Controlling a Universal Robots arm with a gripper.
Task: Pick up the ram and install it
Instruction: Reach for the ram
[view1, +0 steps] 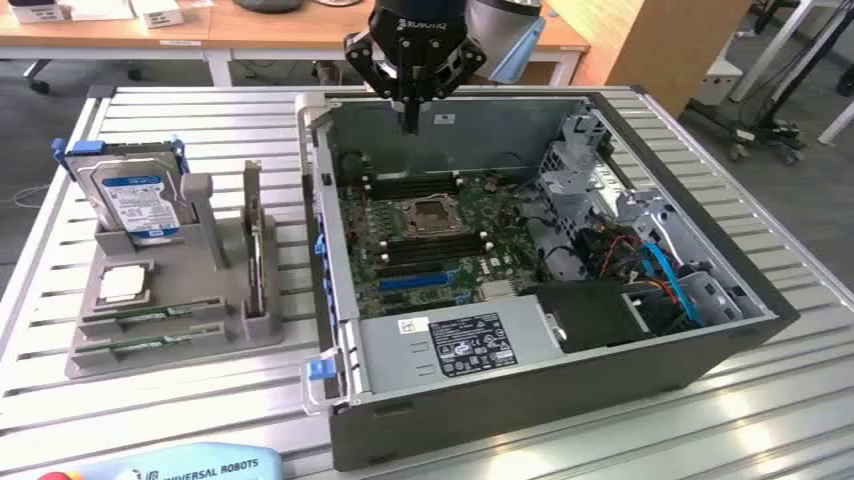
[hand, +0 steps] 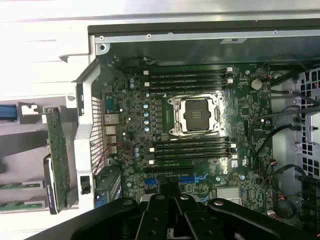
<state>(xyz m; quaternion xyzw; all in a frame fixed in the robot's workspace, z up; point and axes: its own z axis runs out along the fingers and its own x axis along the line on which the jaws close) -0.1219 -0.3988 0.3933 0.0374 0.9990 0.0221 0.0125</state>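
The open case (view1: 534, 390) sits on the slatted table (view1: 200, 110). Its motherboard (view1: 461, 265) faces up, with dark slots (view1: 424, 247) either side of the socket (view1: 433, 212); the slots look empty. On the exterior view's left of the case stands a grey holder (view1: 200, 340). It carries a hard drive (view1: 134, 200) and, along its near edge, two green sticks. The ram (view1: 150, 319) is the stick nearer the drive. A second stick (view1: 144, 346) sits just beside it in the next groove. The gripper (view1: 410, 122) hangs over the far side of the case, well apart from the holder, its fingers pressed together on nothing.

I judge the ram to be light, stiff and thin, and brittle if bent or twisted. Its faces are smooth enough to slip, and the chips and contact edge should not take the squeeze. It seems to stand on its long edge in the groove, so the upper edge is what offers itself. The best hold looks like a pinch across the thickness, near the middle of its length so it hangs level. The neighbouring stick leaves little room for a finger on that side.

The ram's long axis runs along the holder's front, across the exterior view from left to right and rising slightly to the right. In the wrist view the ram (hand: 9, 186) and the slots lie about parallel. I cannot tell which end bears the notch, nor which face the sticker.
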